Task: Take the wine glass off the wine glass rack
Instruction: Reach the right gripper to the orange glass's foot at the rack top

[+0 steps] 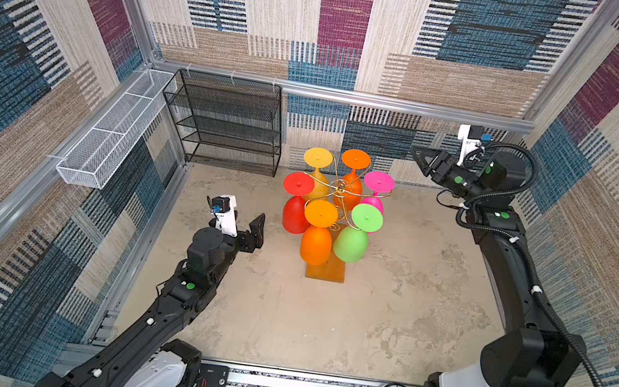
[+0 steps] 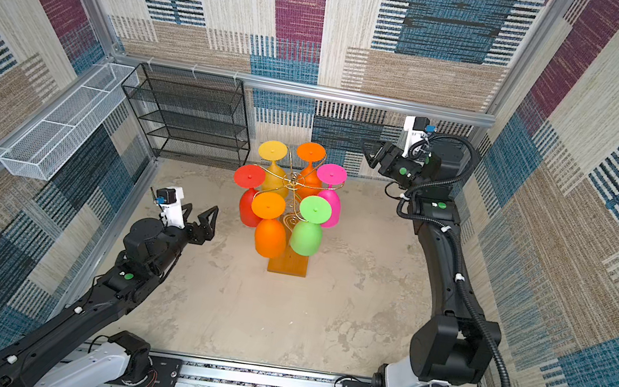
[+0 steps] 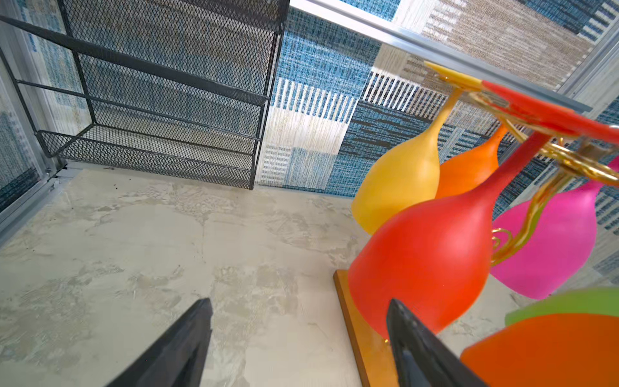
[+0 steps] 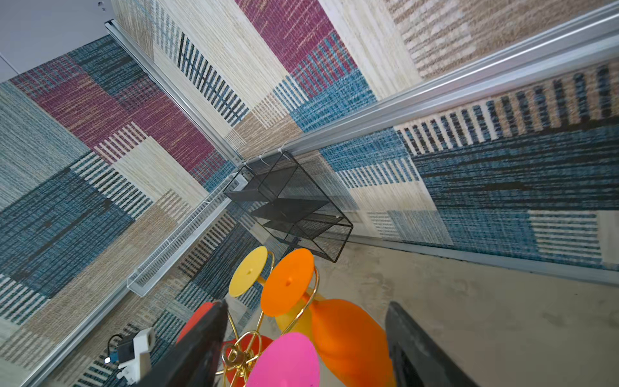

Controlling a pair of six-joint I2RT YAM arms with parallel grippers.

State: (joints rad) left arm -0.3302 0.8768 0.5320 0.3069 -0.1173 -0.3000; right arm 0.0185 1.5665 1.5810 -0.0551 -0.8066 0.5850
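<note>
Full wine glass rack [image 1: 340, 186] stands mid-table [image 1: 384, 320]; nothing lifted yet.
A skewed pull could tip the rack or knock the orange glass [image 1: 315, 244] beside the red wine glass [image 1: 296, 214]; left end effector [image 2: 201, 214] nearby and right end effector [image 1: 422, 158] higher up both gape, empty.
</note>
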